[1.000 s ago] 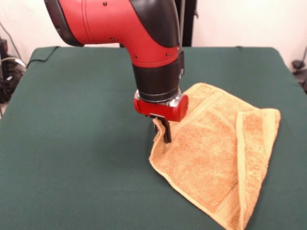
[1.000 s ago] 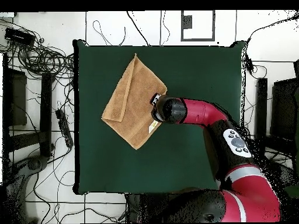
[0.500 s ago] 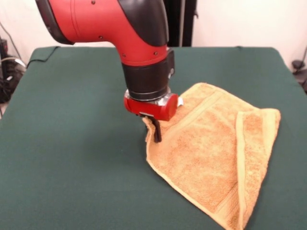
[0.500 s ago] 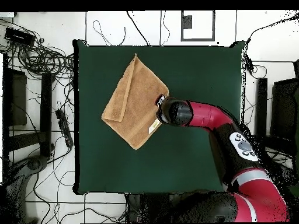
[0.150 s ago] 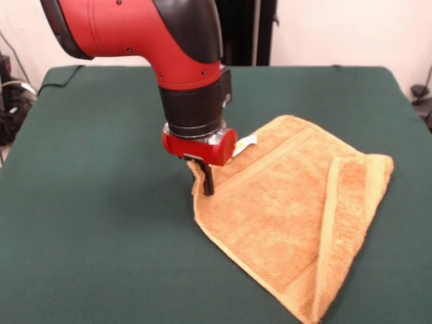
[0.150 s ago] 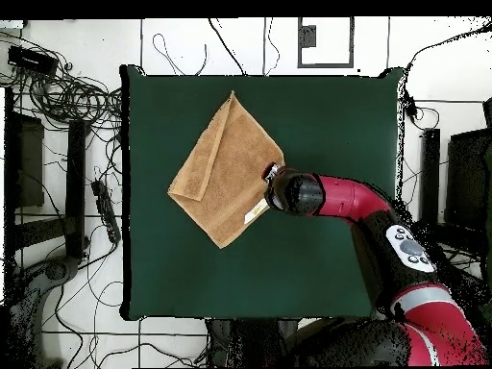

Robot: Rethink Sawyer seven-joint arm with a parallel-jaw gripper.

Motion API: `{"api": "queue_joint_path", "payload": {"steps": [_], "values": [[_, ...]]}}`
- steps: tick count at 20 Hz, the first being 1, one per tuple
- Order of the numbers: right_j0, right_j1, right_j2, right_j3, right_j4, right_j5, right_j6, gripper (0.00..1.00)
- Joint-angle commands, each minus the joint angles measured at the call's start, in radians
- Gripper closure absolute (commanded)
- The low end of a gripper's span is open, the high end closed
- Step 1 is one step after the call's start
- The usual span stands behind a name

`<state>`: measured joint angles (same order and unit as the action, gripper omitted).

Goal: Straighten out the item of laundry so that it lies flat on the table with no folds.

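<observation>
Your tool is pinched closed on the towel at its 9 o'clock corner in the front view, lifting that corner slightly off the tabletop. The towel lies mostly flat, left of tabletop center in the overhead view. 1 fold shows: the 3 o'clock edge in the front view is flapped over onto the towel. White label shows just beside the tool.
</observation>
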<state>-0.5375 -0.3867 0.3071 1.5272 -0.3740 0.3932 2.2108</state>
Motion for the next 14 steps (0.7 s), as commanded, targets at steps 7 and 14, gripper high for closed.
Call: {"api": "queue_joint_path", "payload": {"steps": [7,14], "values": [[-0.042,0.026,0.058,0.105,-0.094,-0.035,-0.095,1.0],[-0.097,0.035,0.083,0.119,-0.129,-0.041,-0.14,1.0]]}}
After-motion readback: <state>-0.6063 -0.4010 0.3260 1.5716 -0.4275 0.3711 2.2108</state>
